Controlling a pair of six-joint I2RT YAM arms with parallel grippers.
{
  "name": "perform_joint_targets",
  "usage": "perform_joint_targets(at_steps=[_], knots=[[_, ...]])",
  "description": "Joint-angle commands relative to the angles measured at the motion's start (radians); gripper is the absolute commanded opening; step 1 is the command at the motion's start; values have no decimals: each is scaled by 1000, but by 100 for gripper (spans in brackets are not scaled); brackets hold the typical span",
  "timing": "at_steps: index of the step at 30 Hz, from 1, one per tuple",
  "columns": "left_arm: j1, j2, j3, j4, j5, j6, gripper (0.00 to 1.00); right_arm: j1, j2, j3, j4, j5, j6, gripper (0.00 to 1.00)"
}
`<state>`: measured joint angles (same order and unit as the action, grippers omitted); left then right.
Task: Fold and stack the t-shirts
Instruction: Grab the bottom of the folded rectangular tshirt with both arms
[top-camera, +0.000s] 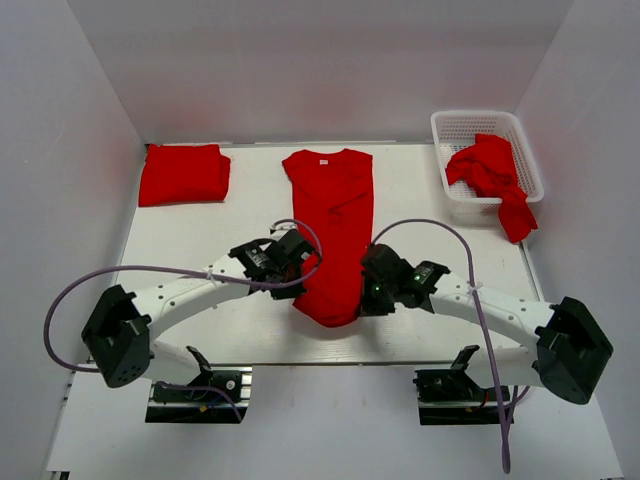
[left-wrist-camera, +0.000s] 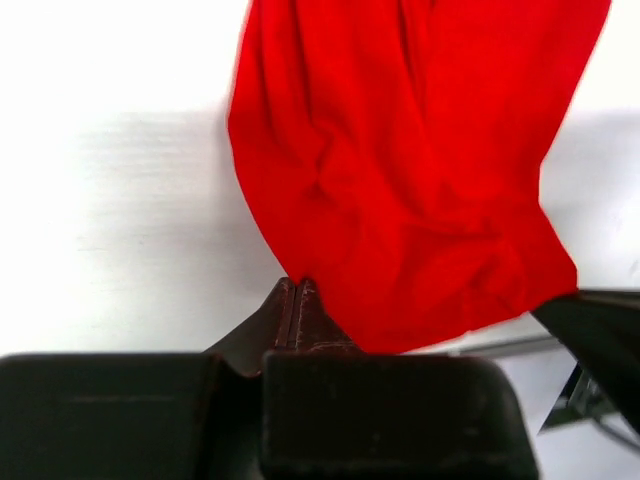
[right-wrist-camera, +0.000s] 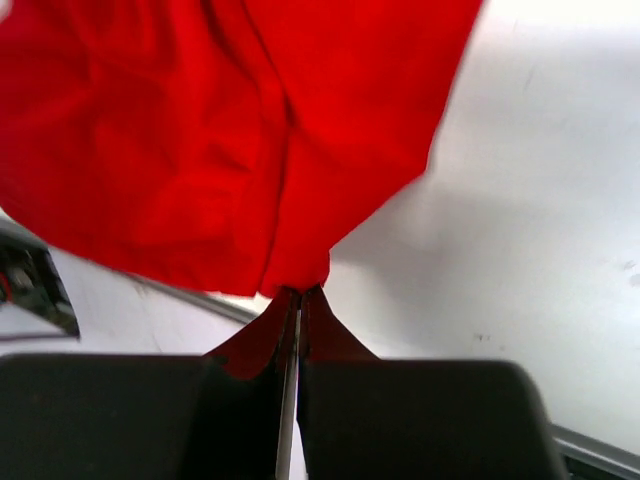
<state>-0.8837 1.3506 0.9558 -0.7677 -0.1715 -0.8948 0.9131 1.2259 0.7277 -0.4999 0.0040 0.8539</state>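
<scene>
A red t-shirt (top-camera: 332, 215) lies lengthwise on the middle of the table, its collar and white label at the far end and its sides folded in. Its near hem is lifted and bunched. My left gripper (top-camera: 305, 268) is shut on the hem's left corner (left-wrist-camera: 300, 275), with the cloth (left-wrist-camera: 420, 170) hanging away from the tips. My right gripper (top-camera: 368, 285) is shut on the hem's right corner (right-wrist-camera: 300, 280), the cloth (right-wrist-camera: 220, 130) spreading beyond it. A folded red t-shirt (top-camera: 184, 173) rests at the far left. Another crumpled red t-shirt (top-camera: 490, 175) hangs over the basket's front rim.
A white plastic lattice basket (top-camera: 455, 128) stands at the far right corner. White walls close the table on the left, back and right. The table's near edge (top-camera: 330, 362) runs just below the lifted hem, with the arm bases under it.
</scene>
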Motion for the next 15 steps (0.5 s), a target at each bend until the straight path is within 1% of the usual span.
perform_joint_targets(at_steps=[1,6,7,10,13,15], knots=[[18,53,118,-103,-117,-38,0,-28,33,107,-31,103,-42,0],[69,153,242,-166,-174,-70,0,-83,55,176,-19,175,-93,0],[93,165,242,-144,-174,-70,0,-97,58,194,-12,185,-110,0],[144,205,254,-67,-112,-1,0,-129,95,240,-8,189,-148,0],[182,261,317,-67,-112,36,0,-167,148,281,24,165,-202,0],[198,272,339,-16,-122,88,0,-203,181,314,20,168,-223,0]])
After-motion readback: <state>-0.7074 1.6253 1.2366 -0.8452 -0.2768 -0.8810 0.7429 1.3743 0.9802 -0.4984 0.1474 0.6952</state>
